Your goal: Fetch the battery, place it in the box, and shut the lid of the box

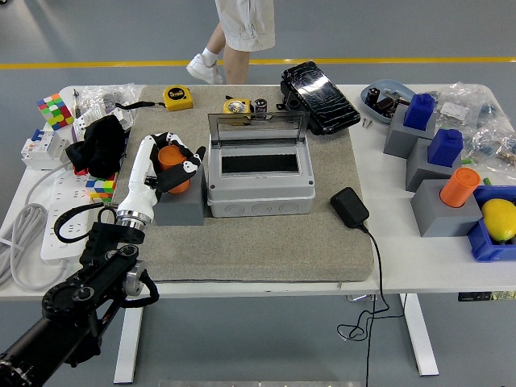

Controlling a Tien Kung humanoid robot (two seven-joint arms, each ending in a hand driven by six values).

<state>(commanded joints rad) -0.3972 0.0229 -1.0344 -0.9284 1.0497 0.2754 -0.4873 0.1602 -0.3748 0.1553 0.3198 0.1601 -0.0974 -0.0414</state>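
From the head view: left hand (171,164) curled around the orange battery (172,159), fingers wrapped on its sides while it stands upright in the grey holder (179,205) just left of the box (260,193). Box lid (258,125) propped open at the back, dark slot exposed. Right hand nowhere in sight. Person's legs (234,36) beyond the far edge. Judged rigid, smooth and fairly light, apt to slip; best gripped mid-body, lifted straight up, clear of the holder, before crossing to the box.
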